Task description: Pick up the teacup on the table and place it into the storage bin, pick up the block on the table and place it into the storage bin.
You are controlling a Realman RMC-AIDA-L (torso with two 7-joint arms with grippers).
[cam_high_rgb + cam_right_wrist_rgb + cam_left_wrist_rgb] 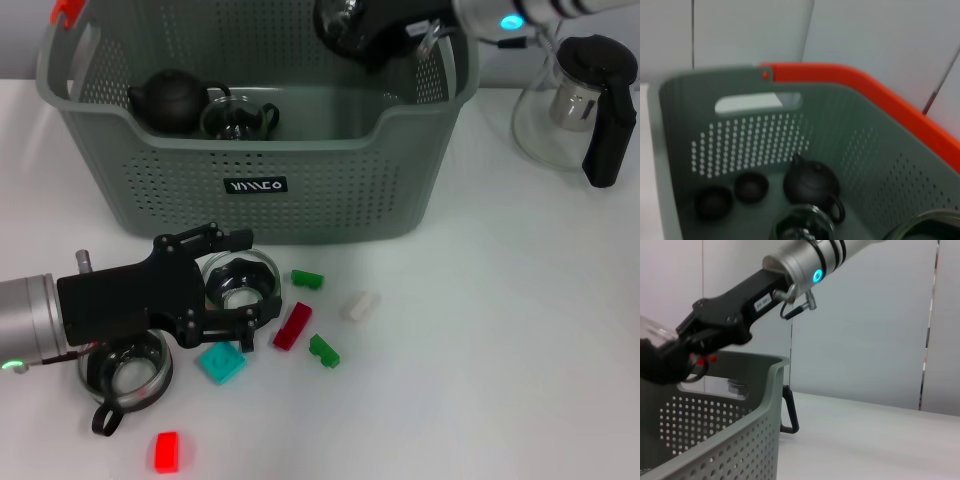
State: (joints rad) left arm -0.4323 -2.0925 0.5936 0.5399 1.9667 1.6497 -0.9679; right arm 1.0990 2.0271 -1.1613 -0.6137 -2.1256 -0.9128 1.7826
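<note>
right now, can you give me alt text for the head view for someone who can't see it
The robot's left hand sits open around a clear glass teacup on the white table, in front of a grey-green perforated storage bin holding a black teapot. Small red, green, teal and white blocks lie scattered nearby, and the right hand holds a dark object over the bin.

White table, pale grey panelled wall

Head view steeply down over table; both wrist views close, level, sharing the storage bin.
</note>
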